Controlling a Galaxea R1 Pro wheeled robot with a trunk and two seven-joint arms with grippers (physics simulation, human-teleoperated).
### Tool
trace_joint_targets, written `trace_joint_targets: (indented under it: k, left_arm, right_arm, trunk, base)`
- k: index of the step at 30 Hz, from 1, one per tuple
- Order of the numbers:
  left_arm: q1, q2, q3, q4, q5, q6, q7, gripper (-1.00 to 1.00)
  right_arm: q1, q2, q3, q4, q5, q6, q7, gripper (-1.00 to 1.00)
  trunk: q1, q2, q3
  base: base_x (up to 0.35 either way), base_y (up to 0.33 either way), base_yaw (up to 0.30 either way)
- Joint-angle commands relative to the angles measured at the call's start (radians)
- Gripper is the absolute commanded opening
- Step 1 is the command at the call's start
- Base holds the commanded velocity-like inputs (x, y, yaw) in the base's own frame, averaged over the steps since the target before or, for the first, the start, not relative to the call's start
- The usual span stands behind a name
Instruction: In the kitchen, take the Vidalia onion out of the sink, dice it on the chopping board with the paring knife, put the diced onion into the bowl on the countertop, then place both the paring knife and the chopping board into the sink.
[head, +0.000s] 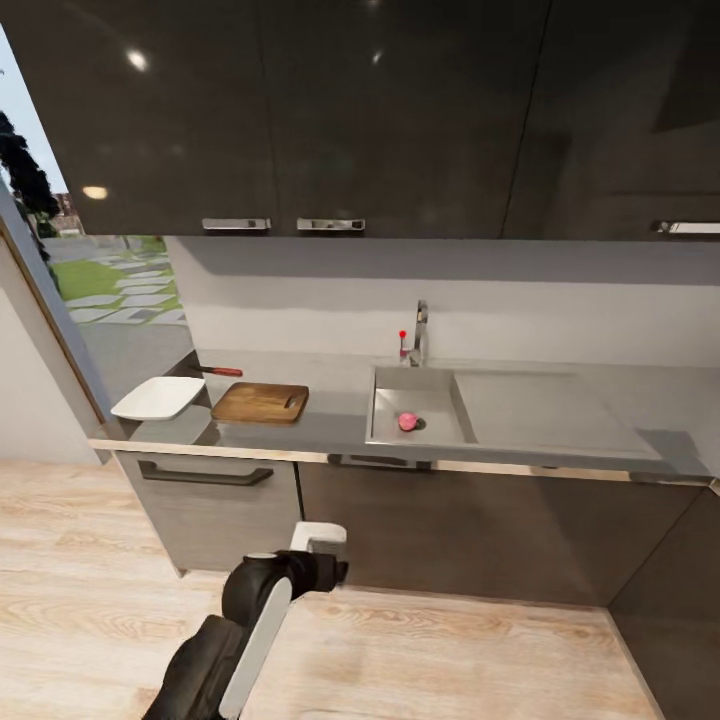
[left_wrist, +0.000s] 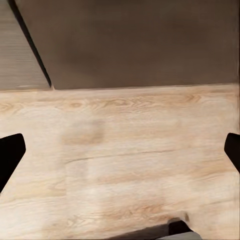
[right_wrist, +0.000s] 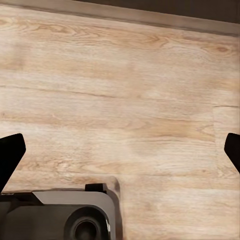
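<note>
Robot stood back from the counter, arms down low. Onion sat in the sink, near the front of the basin, below the tap. Left of the sink lay the board, long axis along the counter; knife just behind the board's far-left corner, red handle toward the sink; bowl further left of the board. Left arm hung in front of the cabinets, w/ its gripper spread wide over the wood floor, nothing in it. Right gripper likewise wide apart and empty, facing floor. Onion lay ahead and right of the left arm, so probably the right arm's reach once the base closed in; neither was near yet.
</note>
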Motion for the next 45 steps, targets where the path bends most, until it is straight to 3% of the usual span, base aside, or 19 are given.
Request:
trace_joint_targets:
  k: [1,5,9,12,22,23,24,26,31,33,34,45]
  left_arm:
    - [-0.007,-0.003,-0.001,-0.014,0.01,0.012,0.011,1.0]
    - [-0.116,-0.012,-0.001,-0.042,0.013,0.04,0.032,1.0]
    - [-0.241,-0.015,-0.001,0.005,0.015,0.046,0.066,1.0]
    - [-0.342,-0.019,-0.001,0.074,0.016,0.048,0.093,1.0]
    - [-0.568,-0.023,0.001,0.267,0.017,0.048,0.163,1.0]
    - [-0.637,-0.023,0.001,0.338,0.018,0.047,0.168,1.0]
    - [-0.65,-0.023,0.001,0.353,0.019,0.047,0.168,1.0]
    - [-0.695,-0.023,0.002,0.392,0.04,0.045,0.17,1.0]
    - [-0.704,-0.022,0.0,0.379,0.107,0.046,0.167,1.0]
    - [-0.705,-0.02,-0.001,0.345,0.119,0.046,0.167,1.0]
    - [-0.706,-0.016,-0.005,0.282,0.127,0.048,0.167,1.0]
    - [-0.702,-0.007,-0.008,0.234,0.13,0.05,0.167,1.0]
  right_arm:
    - [-0.001,0.0,-0.003,0.0,0.011,-0.002,-0.008,1.0]
    - [-0.001,0.0,-0.003,0.0,0.011,-0.002,-0.007,1.0]
    - [-0.001,0.0,-0.004,0.0,0.01,-0.002,-0.007,1.0]
    - [-0.001,0.0,-0.004,0.0,0.01,-0.002,-0.007,1.0]
    - [-0.001,0.0,-0.004,0.0,0.01,-0.002,-0.007,1.0]
    - [-0.001,0.0,-0.005,0.0,0.01,-0.002,-0.007,1.0]
    - [-0.001,0.0,-0.005,0.0,0.01,-0.002,-0.007,1.0]
    - [-0.001,0.0,-0.005,0.0,0.01,-0.002,-0.008,1.0]
    - [-0.001,0.001,-0.006,0.001,0.007,0.0,-0.009,1.0]
    - [-0.001,0.002,-0.006,0.002,0.006,0.001,-0.009,1.0]
    - [-0.001,0.002,-0.005,0.003,0.005,0.003,-0.009,1.0]
    - [-0.001,0.001,-0.005,0.005,0.002,0.004,-0.008,1.0]
  trunk:
    - [0.001,-0.002,-0.002]
    - [0.001,-0.002,-0.002]
    - [0.001,-0.002,-0.002]
    - [0.001,-0.002,-0.002]
    - [0.001,-0.002,-0.002]
    - [0.001,-0.002,-0.002]
    - [0.001,-0.002,-0.002]
    - [0.001,-0.002,-0.002]
    - [0.001,-0.002,-0.002]
    - [0.001,-0.002,-0.002]
    - [0.001,-0.002,-0.002]
    - [0.001,-0.002,0.004]
  base:
    - [0.0,0.0,0.0]
    - [0.0,0.0,0.0]
    - [0.0,0.0,0.0]
    - [0.0,0.0,0.0]
    - [0.0,0.0,0.0]
    - [0.0,0.0,0.0]
    - [0.0,0.0,0.0]
    - [0.0,0.0,0.0]
    - [0.0,0.0,0.0]
    - [0.0,0.0,-0.047]
    - [0.0,0.0,-0.207]
    - [0.0,0.0,-0.264]
